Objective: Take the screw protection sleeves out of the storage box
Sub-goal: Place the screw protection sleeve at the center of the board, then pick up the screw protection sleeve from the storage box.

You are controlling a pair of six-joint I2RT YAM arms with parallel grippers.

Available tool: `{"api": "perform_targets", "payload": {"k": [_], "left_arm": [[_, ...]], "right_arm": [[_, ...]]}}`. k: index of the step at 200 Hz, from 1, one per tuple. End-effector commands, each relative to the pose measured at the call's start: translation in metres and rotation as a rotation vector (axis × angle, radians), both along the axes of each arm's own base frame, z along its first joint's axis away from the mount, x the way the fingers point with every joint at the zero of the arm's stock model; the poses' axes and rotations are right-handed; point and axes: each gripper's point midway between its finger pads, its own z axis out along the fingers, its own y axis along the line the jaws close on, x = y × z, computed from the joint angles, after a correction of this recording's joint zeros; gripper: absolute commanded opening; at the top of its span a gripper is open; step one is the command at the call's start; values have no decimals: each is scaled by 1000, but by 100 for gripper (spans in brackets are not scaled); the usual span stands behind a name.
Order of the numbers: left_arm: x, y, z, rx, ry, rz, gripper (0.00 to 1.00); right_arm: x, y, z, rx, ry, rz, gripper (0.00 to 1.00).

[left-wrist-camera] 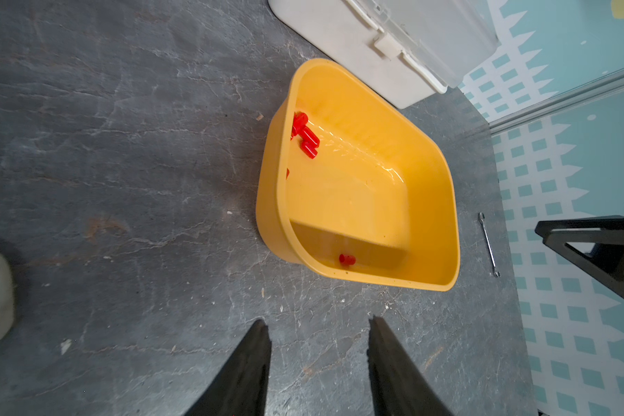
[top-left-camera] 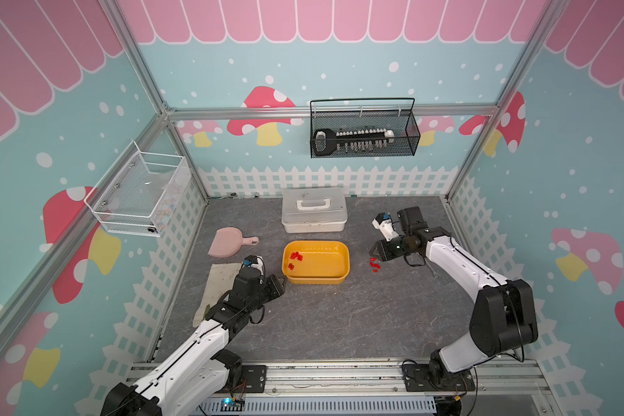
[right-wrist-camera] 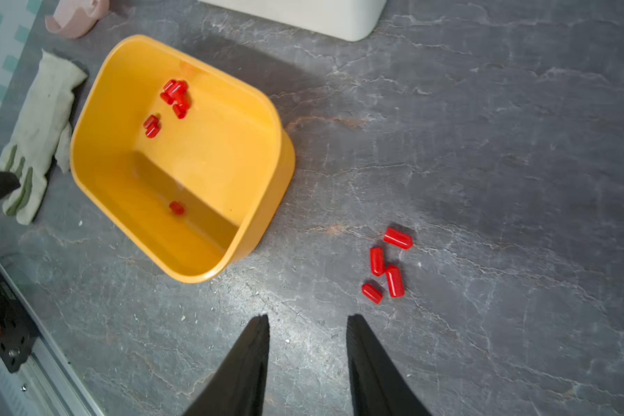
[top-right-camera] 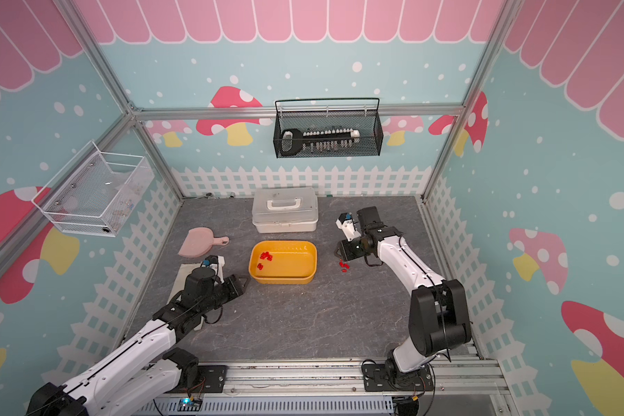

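Observation:
The yellow storage box sits mid-table. Inside it, several red screw protection sleeves cluster in its far left corner, and one more lies near the front wall. Several other sleeves lie on the grey table right of the box. My right gripper hovers just behind them, open and empty. My left gripper is open and empty at the box's front left corner.
A white lidded case stands behind the box. A pink dustpan and a pale glove lie at the left. A small wrench lies under the right arm. Wire baskets hang on the back and left walls.

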Motion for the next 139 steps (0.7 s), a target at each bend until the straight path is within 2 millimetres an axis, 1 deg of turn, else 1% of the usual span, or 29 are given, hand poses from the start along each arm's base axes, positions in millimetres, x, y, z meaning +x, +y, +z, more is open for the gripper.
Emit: {"api": "perform_targets", "payload": {"k": [1,29,50,52,58,68,79,106,111,113,115,124,139], "left_arm": [[2,2,7,42,-12,-7,46],[-3,8,3,71,1,-1,46],[-3,16,-3,85,13,15,46],[-2,17,-4,84,16,16,46],[-2,18,-6,81,25,18,46],[-2,21,-11,78,42,22,46],[0,23,-12,77,43,22,46],[6,28,-12,97,45,19,46],[8,28,-12,103,44,18,46],[9,29,-13,105,45,19,46],[10,28,-12,108,42,17,46],[15,29,-13,115,42,16,46],[24,28,-13,124,41,12,46]], "right_arm": [[-11,19,16,-30,-62,100,42],[-10,52,20,-35,-97,185,42],[-8,86,20,-50,-115,255,42],[-8,89,17,-55,-110,260,42],[-7,98,18,-61,-115,278,42],[-4,112,14,-85,-106,304,41],[0,126,10,-110,-102,325,40],[7,156,5,-119,-107,361,40],[8,161,11,-113,-119,363,39],[10,162,1,-123,-101,365,39],[10,165,-2,-126,-97,368,39],[14,172,-6,-130,-93,366,38],[22,180,-8,-132,-100,352,36]]}}
